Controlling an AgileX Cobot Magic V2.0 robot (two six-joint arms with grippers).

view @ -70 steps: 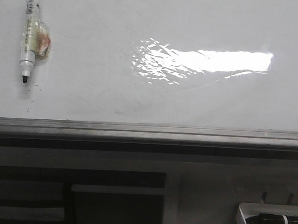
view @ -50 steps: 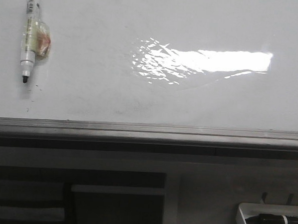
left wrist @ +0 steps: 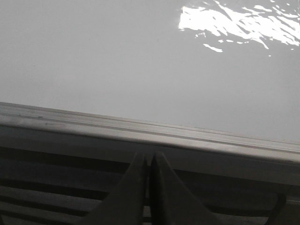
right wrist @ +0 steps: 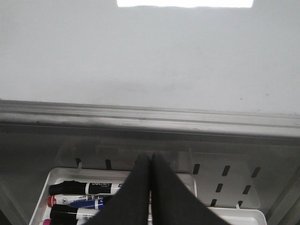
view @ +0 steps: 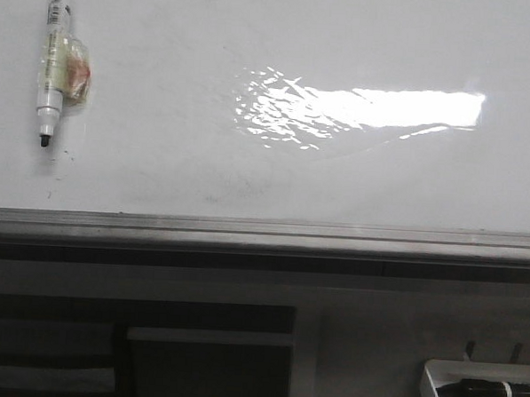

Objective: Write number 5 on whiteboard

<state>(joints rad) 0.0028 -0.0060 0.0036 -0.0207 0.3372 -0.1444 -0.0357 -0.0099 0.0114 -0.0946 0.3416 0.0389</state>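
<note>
The whiteboard (view: 275,172) fills the upper front view, glossy white with a bright glare patch and a grey metal bottom edge (view: 263,234). No number 5 shows on it; only faint smudges. A white marker with a black tip (view: 52,61) is fixed upright on the board at the upper left. My left gripper (left wrist: 149,158) is shut and empty below the board's edge (left wrist: 150,136). My right gripper (right wrist: 150,158) is shut and empty above the marker tray (right wrist: 65,176). Neither gripper shows in the front view.
A small white tray (view: 429,385) at the lower right holds black, red and blue markers (right wrist: 89,188). A perforated grey panel (right wrist: 225,178) stands behind it. Dark shelving (view: 133,343) lies below the board at the left.
</note>
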